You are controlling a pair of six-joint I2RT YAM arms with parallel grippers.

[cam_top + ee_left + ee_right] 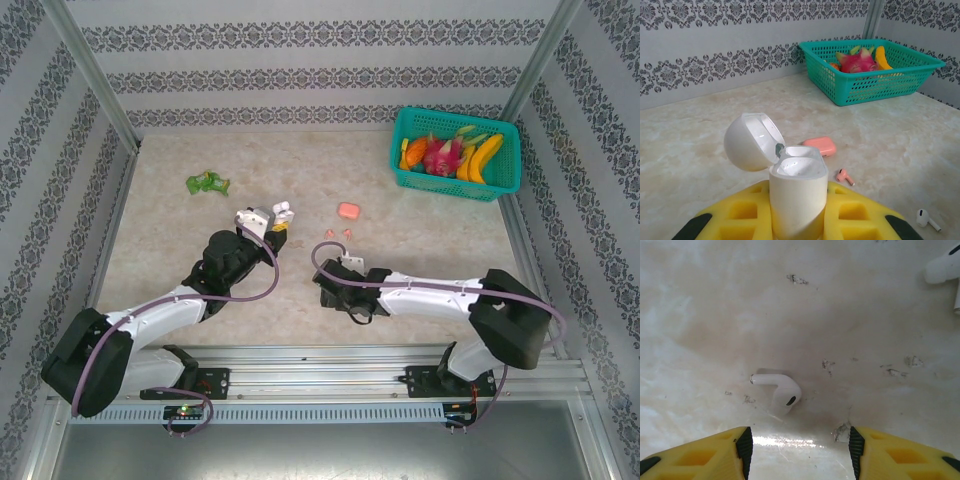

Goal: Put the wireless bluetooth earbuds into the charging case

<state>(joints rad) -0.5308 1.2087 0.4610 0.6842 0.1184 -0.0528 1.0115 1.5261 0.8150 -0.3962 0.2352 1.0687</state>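
Your right gripper (800, 450) hangs with jaws apart, a white earbud (781, 390) on the table (865, 315) at eleven o'clock, stem toward nine. Close off-centre and it may skid away. Your left gripper (262, 224) clamps the open white charging case (797, 192).

white charging case (797, 195), white earbud (780, 390) with a dark spot, pink case (821, 145) and pink earbud (844, 176), and the counter (715, 135) is beige and marbled. right hand (800, 452) is bright yellow with black tips. basket (875, 80) is teal, walls (715, 65) pale grey with dark damask bands.
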